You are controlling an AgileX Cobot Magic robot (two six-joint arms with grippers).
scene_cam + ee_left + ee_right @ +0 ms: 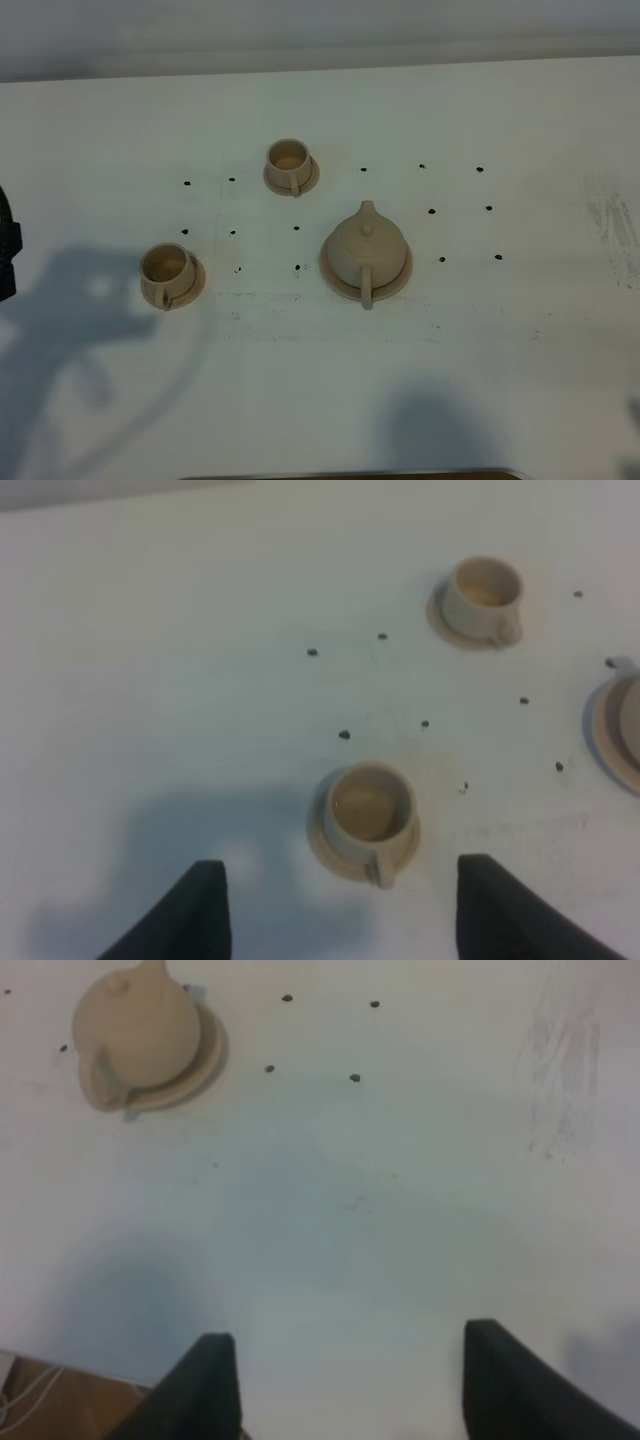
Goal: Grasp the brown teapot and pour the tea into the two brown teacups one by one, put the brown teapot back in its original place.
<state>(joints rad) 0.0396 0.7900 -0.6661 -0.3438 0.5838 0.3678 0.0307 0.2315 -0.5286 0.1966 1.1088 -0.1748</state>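
Left gripper (345, 920): fingers apart, holding nothing, near the closer teacup (167, 268). Right gripper (340, 1395): fingers apart, holding nothing. Teapot (365, 248) upright on its saucer (333, 277), untouched. Farther teacup (289, 158) stands beyond.

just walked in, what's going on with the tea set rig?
Nothing is being held. The brown teapot sits on its wide saucer, untouched. Two teacups stand apart from it: the left cup and the far cup. The left hand is open with the left cup just ahead of it. The right hand is open too, well short of the teapot. Whether either cup has tea in it I can't tell.
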